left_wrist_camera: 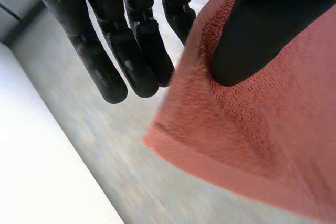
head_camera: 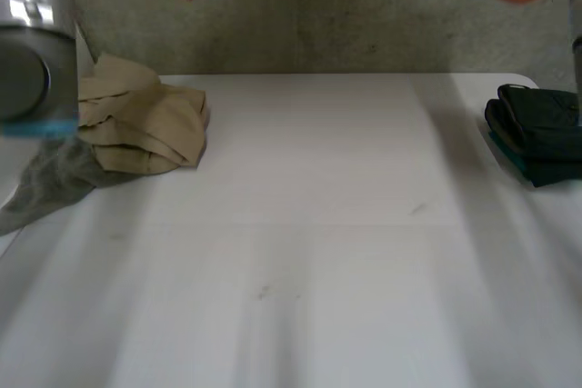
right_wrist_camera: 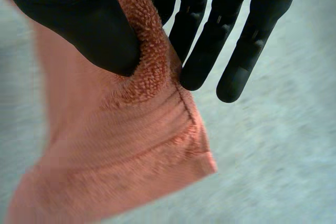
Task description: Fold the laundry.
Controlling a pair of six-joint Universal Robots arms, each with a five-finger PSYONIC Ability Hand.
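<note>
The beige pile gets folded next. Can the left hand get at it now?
Probably not yet: the left hand pinches the salmon terry towel near a corner. Nothing covers the crumpled beige cloth on the white table, so once freed, likely yes.

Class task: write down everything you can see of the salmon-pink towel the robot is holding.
The towel is salmon-pink terry cloth, looped and fuzzy, with a flatter woven band along its hem. It hangs loose, held up off the table over the grey carpet. The left hand pinches it between thumb and fingers near one corner. The right hand pinches it the same way near another corner. Each free corner hangs just past the fingertips.
</note>
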